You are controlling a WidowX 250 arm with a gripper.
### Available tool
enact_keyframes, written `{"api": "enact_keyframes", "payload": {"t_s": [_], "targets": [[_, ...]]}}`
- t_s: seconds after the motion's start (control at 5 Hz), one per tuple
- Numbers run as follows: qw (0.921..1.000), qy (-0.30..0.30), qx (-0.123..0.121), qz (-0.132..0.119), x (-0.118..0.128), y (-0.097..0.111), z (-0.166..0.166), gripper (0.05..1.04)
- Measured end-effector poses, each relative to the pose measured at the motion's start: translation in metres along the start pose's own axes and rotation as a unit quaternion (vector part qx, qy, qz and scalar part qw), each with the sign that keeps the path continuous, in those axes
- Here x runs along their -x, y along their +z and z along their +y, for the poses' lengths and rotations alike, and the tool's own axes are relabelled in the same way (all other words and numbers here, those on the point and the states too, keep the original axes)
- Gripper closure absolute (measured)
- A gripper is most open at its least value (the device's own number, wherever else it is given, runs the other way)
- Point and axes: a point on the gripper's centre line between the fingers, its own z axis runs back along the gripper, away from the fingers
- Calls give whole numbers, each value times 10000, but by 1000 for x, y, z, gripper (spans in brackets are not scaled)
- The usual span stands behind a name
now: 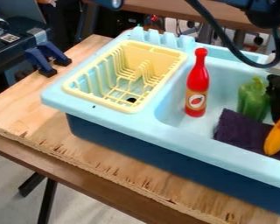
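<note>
Pepper (253, 99), green, sits in the light-blue sink (192, 141) near the black gripper (278, 94) at the right edge; whether that is clenched or released, I cannot tell. Dark cloth (239, 131) lies nearer the camera, beside a yellow-orange object (278, 135). Red bottle (197, 85) stands upright between pepper and yellow rack (143, 54).
</note>
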Motion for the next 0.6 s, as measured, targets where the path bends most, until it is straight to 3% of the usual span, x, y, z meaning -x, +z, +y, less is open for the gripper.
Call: {"api": "enact_keyframes", "payload": {"t_s": [0.2,0.4,0.6], "targets": [[9996,214,63,-151,8,3,-1,83],[9970,259,3,-736,8,40,-3,83],[9899,212,-17,-1398,13,89,-5,83]]}}
